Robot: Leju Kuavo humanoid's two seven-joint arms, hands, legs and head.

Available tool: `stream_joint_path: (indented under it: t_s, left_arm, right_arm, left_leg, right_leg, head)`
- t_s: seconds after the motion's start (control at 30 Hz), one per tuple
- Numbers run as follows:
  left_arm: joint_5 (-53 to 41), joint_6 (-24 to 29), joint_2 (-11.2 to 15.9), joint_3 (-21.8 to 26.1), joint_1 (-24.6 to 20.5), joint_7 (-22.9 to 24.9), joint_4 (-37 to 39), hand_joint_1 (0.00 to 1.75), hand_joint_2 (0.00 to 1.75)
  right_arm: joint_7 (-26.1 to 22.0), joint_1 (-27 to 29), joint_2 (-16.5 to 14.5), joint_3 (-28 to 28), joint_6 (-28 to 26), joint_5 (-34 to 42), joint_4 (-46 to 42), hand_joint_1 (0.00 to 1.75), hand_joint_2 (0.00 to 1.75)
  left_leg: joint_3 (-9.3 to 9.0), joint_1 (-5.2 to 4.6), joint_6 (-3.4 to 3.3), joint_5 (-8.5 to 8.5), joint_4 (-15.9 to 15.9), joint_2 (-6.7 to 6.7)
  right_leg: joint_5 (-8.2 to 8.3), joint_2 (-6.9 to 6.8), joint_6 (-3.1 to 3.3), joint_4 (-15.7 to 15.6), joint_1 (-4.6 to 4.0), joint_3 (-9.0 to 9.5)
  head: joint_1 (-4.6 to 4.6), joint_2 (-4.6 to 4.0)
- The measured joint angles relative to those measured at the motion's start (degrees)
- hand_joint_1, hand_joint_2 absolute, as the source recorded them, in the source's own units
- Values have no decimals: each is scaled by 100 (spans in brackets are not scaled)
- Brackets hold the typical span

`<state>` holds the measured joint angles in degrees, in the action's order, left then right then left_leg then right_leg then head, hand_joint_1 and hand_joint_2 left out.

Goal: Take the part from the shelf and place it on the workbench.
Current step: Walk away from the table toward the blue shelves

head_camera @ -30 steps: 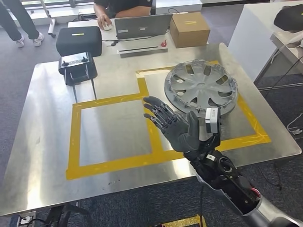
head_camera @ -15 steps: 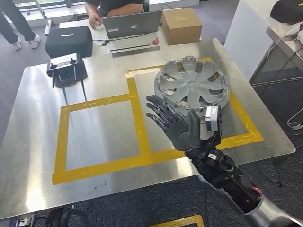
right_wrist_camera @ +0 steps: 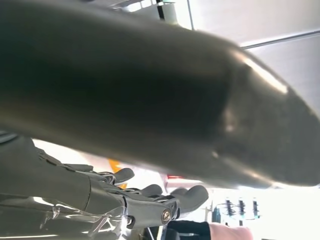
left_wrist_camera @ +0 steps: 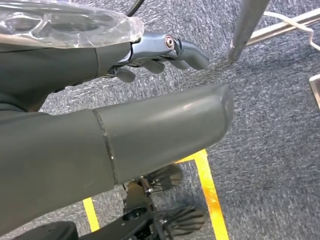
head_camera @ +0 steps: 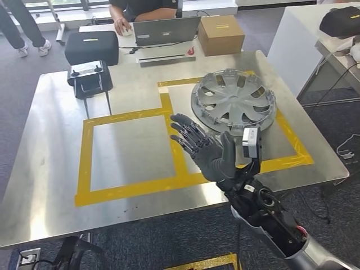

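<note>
Inspecting, we find the part (head_camera: 233, 99) flat on the tabletop (head_camera: 50, 163) at one o'clock, seemingly delivered; right hand (head_camera: 208, 151) empty, fingers (head_camera: 187, 133) spread wide.

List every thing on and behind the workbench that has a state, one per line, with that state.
Hubcap: lying flat on the workbench, inside the right yellow-taped square.
Right hand: raised over the workbench, fingers spread, holding nothing.
Left hand: hanging over the carpet, holding nothing.
Laptop: open, a person's hand beside it.
Cardboard box: closed.
Black case: closed.
</note>
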<state>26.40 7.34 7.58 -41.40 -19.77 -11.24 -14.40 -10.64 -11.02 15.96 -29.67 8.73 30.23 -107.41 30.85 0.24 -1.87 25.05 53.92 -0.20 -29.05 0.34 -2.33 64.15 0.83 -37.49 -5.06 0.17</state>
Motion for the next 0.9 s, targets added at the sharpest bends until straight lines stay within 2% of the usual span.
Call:
stream_joint_path:
  t_s: [0.03, 0.07, 0.1, 0.13, 0.2, 0.27, 0.33, 0.4, 0.43, 0.47, 0.53, 0.57, 0.6, 0.63, 0.67, 0.73, 0.77, 0.8, 0.9]
  left_arm:
    - [1, 0, 1, 0, 7, 0, 0, 0, 0]
    - [1, 0, 1, 0, 16, 0, 0, 0, 0]
    - [1, 0, 1, 0, 25, 0, 0, 0, 0]
    - [1, 0, 0, 0, 32, 0, 0, 0, 0]
    - [0, 0, -4, 0, 39, 0, 0, 0, 0]
    - [0, 0, -9, 0, 37, 0, 0, 0, 0]
    - [0, 0, -10, 0, 41, -1, 0, 0, 0]
    - [0, 0, -8, 0, 43, -1, -1, 0, 0]
    - [0, 0, -7, 0, 39, 0, -1, 0, 0]
    - [0, 1, -5, 0, 36, 0, -1, 0, 0]
    - [0, 2, -2, 0, 43, -1, -1, 0, 0]
    - [0, 2, -1, 0, 52, -1, 0, 0, 0]
    - [0, 2, -3, 0, 60, -1, -1, 0, 0]
    - [-1, 2, -5, 0, 65, -1, -1, 0, 0]
    - [-1, 2, -5, 0, 65, -1, -2, 0, 0]
    - [-5, 2, -4, 0, 51, -1, -2, 0, 0]
    - [-9, 2, -4, 0, 37, -1, -2, 0, 0]
    - [-13, 2, -5, 0, 27, -1, -2, 0, 0]
    - [-17, 2, -7, 0, 36, -2, -2, 0, 0]
  right_arm:
    - [2, 3, 0, 2, -1, 0, 1, 0, 0]
    - [3, 8, 0, 2, -1, 0, 3, 0, 0]
    - [3, 12, 0, 1, -1, 0, 5, 0, 0]
    - [4, 13, 0, 1, -1, 0, 7, 0, 0]
    - [4, 5, 0, 1, -1, 0, 7, 0, 0]
    - [5, -7, -2, 2, -1, 0, 5, 0, 0]
    - [9, 0, -4, 3, -2, -1, 3, 0, 0]
    - [12, 8, -7, 2, -3, -2, 1, 0, 0]
    - [13, 6, -12, 2, -3, -2, -1, 0, 0]
    - [15, 3, -16, 1, -6, -4, -2, 0, 0]
    - [22, 6, -27, -1, -14, -10, -2, 0, 0]
    - [28, 11, -30, -2, -18, -15, -2, 0, 0]
    - [33, 14, -34, -3, -21, -20, -2, 0, 0]
    - [39, 16, -39, -3, -25, -26, -2, 0, 0]
    - [47, 17, -43, -3, -29, -31, -2, 0, 0]
    - [63, 15, -52, 1, -36, -40, -2, 0, 0]
    - [71, 11, -55, 4, -38, -43, -2, 0, 0]
    - [76, 8, -56, 8, -40, -45, -2, 0, 0]
    - [81, 10, -59, 14, -45, -48, -2, 0, 0]
  left_leg:
    - [28, -5, -9, -18, 3, 2]
    - [56, -11, -11, -35, 7, 2]
    - [79, -16, -9, -50, 11, 2]
    - [94, -18, -5, -61, 16, 0]
    - [106, -23, 8, -75, 28, -3]
    - [139, -44, 47, -92, 57, -5]
    - [187, -57, 113, -132, 70, -4]
    - [233, -57, 179, -114, 105, -5]
    - [292, -53, 213, -15, 230, -7]
    - [401, -45, 244, 154, 478, -8]
    - [724, -11, 302, 566, 1226, -9]
    - [880, 7, 325, 716, 1594, -8]
    - [958, 25, 342, 771, 1800, -8]
    - [937, 46, 357, 733, 1814, -7]
    - [778, 65, 366, 588, 1560, -6]
    - [275, 92, 377, 259, 693, -7]
    - [97, 92, 358, 166, 362, -15]
    - [5, 88, 328, 125, 168, -24]
    - [32, 51, 182, 77, 111, -29]
  right_leg:
    - [-213, 0, -17, 412, 1, -130]
    - [-340, -1, -30, 711, 1, -206]
    - [-357, -1, -34, 803, 1, -185]
    - [-267, -1, -28, 649, 0, -46]
    - [49, -1, 13, -157, -8, 447]
    - [206, 0, 67, -812, -31, 811]
    - [212, 3, 118, -967, -53, 880]
    - [270, -8, 186, -1016, -22, 877]
    - [307, -18, 223, -1044, -6, 870]
    - [339, -31, 255, -1068, 7, 857]
    - [384, -43, 289, -1069, -4, 795]
    - [408, -46, 291, -1067, -7, 757]
    - [433, -46, 287, -1065, -8, 721]
    - [457, -46, 276, -1062, -7, 686]
    - [475, -46, 263, -1056, -4, 662]
    - [491, -44, 218, -1016, -10, 617]
    - [495, -42, 189, -990, -18, 589]
    - [504, -41, 154, -967, -24, 562]
    - [524, -37, 51, -933, 3, 504]
  head:
    - [-10, 0]
    - [-15, 0]
    - [-17, 0]
    - [-20, 0]
    - [-26, 0]
    - [-27, 0]
    - [-24, 0]
    - [-19, 0]
    - [-4, 0]
    - [11, 0]
    - [41, 0]
    - [46, 0]
    - [48, 0]
    - [51, 0]
    - [52, 0]
    - [59, 0]
    - [60, 0]
    - [51, 0]
    - [16, 0]
